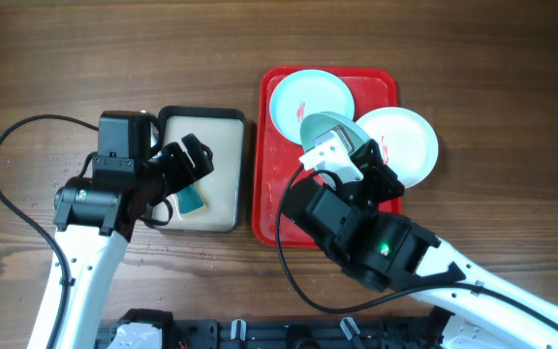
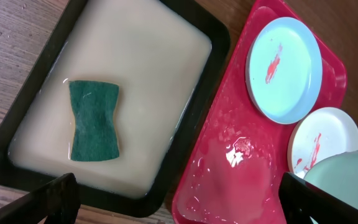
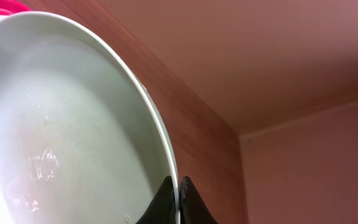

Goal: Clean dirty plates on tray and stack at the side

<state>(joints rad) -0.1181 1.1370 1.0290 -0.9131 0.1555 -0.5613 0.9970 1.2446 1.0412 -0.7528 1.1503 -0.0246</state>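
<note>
The red tray (image 1: 277, 208) holds a light blue plate (image 1: 310, 102) with a red smear at its far end. A white plate (image 1: 405, 145) with a red smear overhangs the tray's right rim. My right gripper (image 1: 332, 155) is shut on the rim of the third, pale blue plate (image 1: 325, 127) and holds it tilted above the tray. In the right wrist view the jaws (image 3: 179, 193) pinch that plate's edge (image 3: 61, 124), which looks wet. My left gripper (image 1: 184, 179) is open and empty above the cream tray; its fingers (image 2: 179, 205) frame the left wrist view.
A black-rimmed cream tray (image 1: 223, 126) left of the red tray holds a green sponge (image 2: 94, 121). The left wrist view also shows the red tray's wet floor (image 2: 229, 162), the blue plate (image 2: 283, 68) and the white plate (image 2: 325, 140). Wooden table surrounds both trays.
</note>
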